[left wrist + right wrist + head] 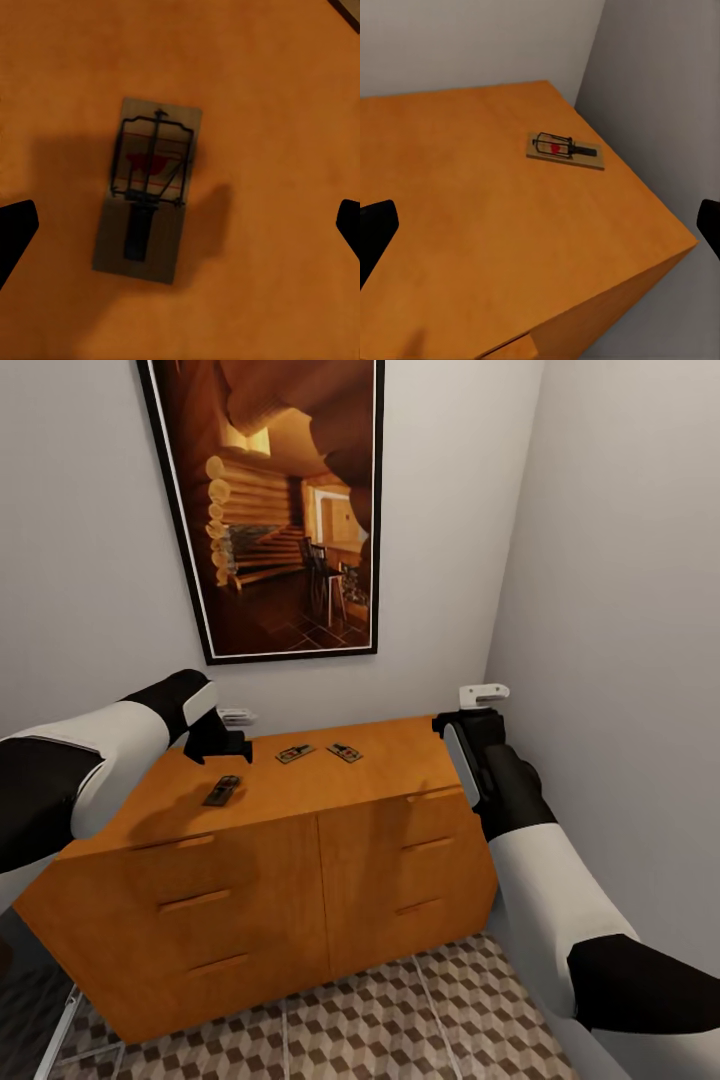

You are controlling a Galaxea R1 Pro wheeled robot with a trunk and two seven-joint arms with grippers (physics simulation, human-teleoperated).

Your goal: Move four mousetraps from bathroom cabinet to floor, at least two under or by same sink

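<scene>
Left gripper [180, 225], jaws spread wide, is hovering over a mousetrap [148, 200] on the cabinet [330, 780] worktop; next: descend and clamp.

left gripper [180, 225] agape; right gripper [540, 225] agape

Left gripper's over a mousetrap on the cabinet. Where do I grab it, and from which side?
Come straight down. The mousetrap lies flat on the cabinet top, between the open left gripper fingers. Pinch its long wooden edges, probably at the plain end, clear of the wire spring.
</scene>
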